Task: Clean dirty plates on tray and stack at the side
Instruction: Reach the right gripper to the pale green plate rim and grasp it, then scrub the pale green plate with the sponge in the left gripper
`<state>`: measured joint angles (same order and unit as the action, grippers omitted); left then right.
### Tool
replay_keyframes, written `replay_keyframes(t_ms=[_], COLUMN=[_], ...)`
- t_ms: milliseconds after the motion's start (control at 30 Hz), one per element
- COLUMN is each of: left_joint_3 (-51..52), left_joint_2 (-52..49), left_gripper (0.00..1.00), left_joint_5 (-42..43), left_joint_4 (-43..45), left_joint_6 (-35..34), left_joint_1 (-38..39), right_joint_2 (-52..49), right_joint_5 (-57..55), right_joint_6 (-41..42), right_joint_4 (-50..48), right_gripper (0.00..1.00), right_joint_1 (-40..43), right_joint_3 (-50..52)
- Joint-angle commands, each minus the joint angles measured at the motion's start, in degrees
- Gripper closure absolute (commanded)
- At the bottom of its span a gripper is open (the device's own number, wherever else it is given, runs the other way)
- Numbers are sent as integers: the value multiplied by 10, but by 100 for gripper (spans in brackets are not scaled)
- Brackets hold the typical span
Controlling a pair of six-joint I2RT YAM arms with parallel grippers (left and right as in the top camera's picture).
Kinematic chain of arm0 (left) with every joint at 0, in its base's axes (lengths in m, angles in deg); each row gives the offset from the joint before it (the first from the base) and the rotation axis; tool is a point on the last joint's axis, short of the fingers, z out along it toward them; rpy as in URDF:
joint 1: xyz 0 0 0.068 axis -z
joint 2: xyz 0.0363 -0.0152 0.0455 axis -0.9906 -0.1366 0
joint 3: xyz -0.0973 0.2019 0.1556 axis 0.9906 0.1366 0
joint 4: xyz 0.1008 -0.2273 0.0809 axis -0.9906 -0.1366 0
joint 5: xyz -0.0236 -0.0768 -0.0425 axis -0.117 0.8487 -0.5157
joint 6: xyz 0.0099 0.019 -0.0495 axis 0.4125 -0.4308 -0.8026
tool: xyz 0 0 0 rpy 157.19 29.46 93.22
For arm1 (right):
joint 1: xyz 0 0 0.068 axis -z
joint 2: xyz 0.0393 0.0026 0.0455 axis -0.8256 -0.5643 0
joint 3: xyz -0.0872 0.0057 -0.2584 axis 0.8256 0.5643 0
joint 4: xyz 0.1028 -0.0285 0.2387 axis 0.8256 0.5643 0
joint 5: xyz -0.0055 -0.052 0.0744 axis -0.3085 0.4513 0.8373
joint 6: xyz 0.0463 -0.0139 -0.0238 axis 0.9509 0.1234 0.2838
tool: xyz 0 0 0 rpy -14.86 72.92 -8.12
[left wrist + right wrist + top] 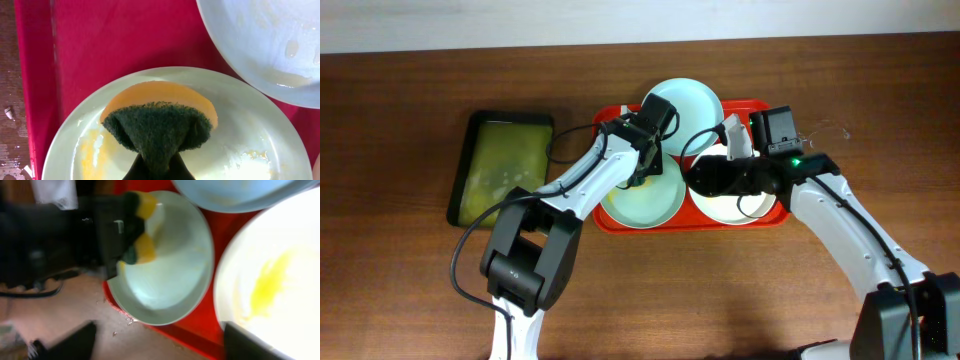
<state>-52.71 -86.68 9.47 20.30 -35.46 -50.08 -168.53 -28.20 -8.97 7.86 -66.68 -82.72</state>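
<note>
The red tray (690,227) holds three plates. A blue-green plate (685,98) lies at the back, a pale green plate (645,205) at the front left and a cream-white plate (730,208) at the front right. My left gripper (645,168) is shut on a yellow sponge with a green scouring pad (160,115). The sponge rests on the pale green plate (250,130), which has yellowish smears. My right gripper (705,178) is open and empty (160,345), well above the gap between the front plates. One of its fingers is by the cream-white plate (280,280), which has a yellow smear.
A dark tray with an olive-green inside (505,165) lies left of the red tray. Small crumbs lie on the wooden table by the red tray's edge (200,332). The blue-green plate (260,40) overlaps the space behind the sponge.
</note>
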Motion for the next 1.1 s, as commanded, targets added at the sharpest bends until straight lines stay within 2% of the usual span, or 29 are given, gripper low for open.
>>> replay_keyframes(t_ms=[0, 200, 400, 433, 500, 600, 667, 700, 800, 933, 1067], left_joint_3=[1, 1, 1, 1, 1, 1, 1, 2, 9, 9, 9], left_joint_2=[-1, -1, -1, -1, -1, -1, -1, -1, -1, -1, -1], left_gripper=[100, 100, 100, 100, 100, 100, 100, 100, 100, 100, 100], left_joint_5=[-8, -8, -8, -8, -8, -8, -8, -8, -9, -9, -8], left_joint_4=[1, 8, 9, 9, 9, 9, 9, 9, 11, 12, 12], left_joint_6=[-7, -8, -8, -8, -8, -8, -8, -7, -7, -7, -8], left_joint_1=[-1, -1, -1, -1, -1, -1, -1, -1, -1, -1, -1], right_joint_2=[-28, -123, -150, -154, -154, -154, -154, -154, -154, -159, -166], right_joint_5=[-42, -61, -37, -33, 25, 26, -3, -51, -119, -147, -161], right_joint_6=[2, 12, 2, 2, -66, -80, -77, -32, 19, 28, 29], right_joint_4=[2, -39, -64, -61, -67, -69, -71, -56, -44, -64, -103], right_gripper=[53, 58, 60, 66, 66, 66, 66, 66, 66, 60, 60], right_joint_1=[-2, -35, -41, -41, -41, -47, -61, -63, -62, -61, -61], right_joint_3=[-10, -10, -10, -10, -10, -10, -11, -11, -11, -11, -11])
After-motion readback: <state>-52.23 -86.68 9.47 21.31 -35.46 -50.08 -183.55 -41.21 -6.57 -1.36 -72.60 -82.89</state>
